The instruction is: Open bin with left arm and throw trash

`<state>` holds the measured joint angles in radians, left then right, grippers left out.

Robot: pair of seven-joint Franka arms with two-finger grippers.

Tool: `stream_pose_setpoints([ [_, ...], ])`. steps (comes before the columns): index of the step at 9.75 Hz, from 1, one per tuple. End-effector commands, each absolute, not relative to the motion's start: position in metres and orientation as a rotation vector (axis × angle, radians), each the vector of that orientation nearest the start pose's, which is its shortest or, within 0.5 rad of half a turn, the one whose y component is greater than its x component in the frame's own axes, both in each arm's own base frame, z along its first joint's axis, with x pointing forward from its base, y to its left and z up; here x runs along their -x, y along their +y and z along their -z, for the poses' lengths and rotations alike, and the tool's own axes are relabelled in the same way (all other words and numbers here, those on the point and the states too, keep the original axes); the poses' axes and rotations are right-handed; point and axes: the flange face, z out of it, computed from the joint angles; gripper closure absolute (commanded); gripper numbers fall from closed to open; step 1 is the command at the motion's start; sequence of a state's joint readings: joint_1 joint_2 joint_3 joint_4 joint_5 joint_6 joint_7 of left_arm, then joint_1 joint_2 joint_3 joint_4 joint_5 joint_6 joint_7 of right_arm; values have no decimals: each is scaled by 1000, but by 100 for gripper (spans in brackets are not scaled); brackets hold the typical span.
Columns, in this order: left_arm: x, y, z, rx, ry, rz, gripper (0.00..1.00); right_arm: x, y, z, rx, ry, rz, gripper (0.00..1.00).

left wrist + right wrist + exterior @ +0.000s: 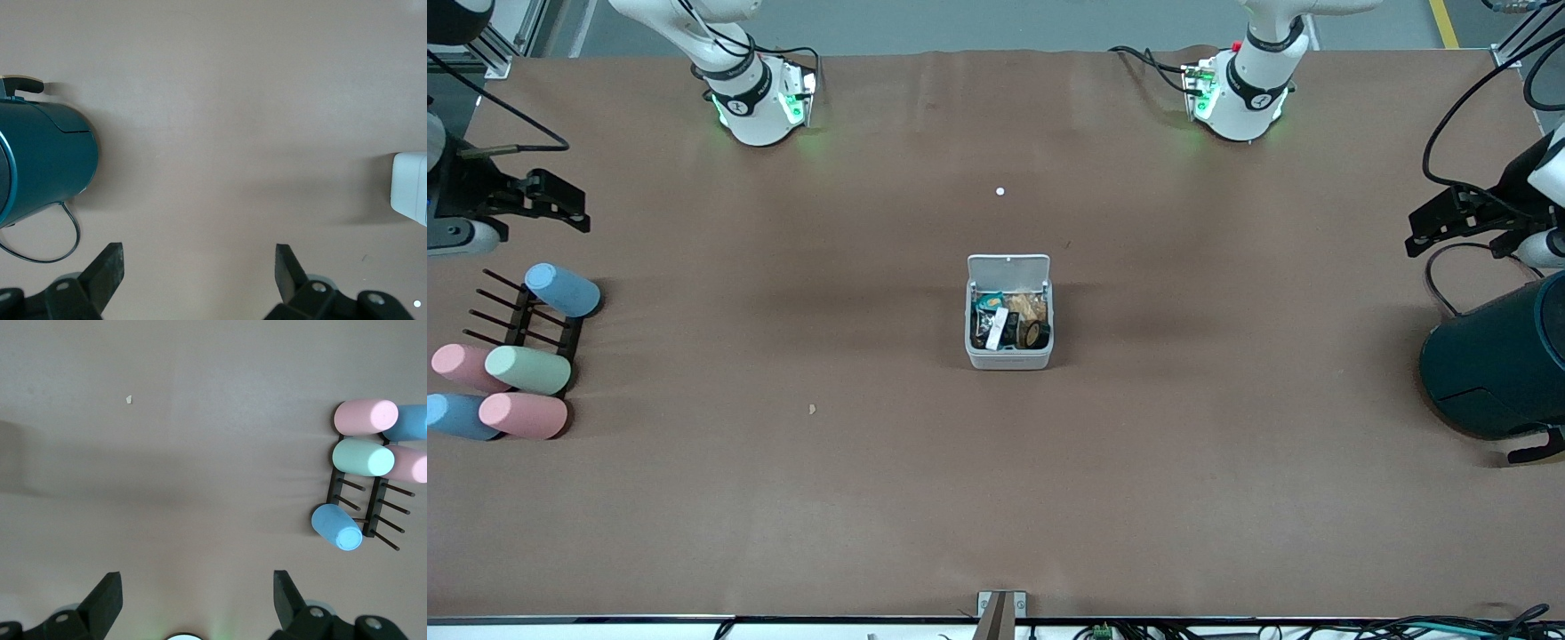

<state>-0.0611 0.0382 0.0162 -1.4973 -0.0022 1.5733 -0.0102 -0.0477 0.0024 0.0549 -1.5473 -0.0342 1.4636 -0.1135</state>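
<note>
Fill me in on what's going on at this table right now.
Nothing is being handled. A white box sits mid-table with its lid up and small items inside. The left gripper hangs open over bare table near the teal bin. The right gripper hangs open near the cup rack. Both arms wait, pulled back to their ends.

Small items lie in the white box mid-table; cup rack toward the right arm's end.
</note>
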Motion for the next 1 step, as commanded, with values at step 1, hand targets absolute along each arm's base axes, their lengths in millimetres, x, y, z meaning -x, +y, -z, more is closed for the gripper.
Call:
stream_pose_setpoints([
  [1, -566, -24, -643, 3132, 50, 56, 0, -538, -2, -640, 3149, -139, -98, 1],
])
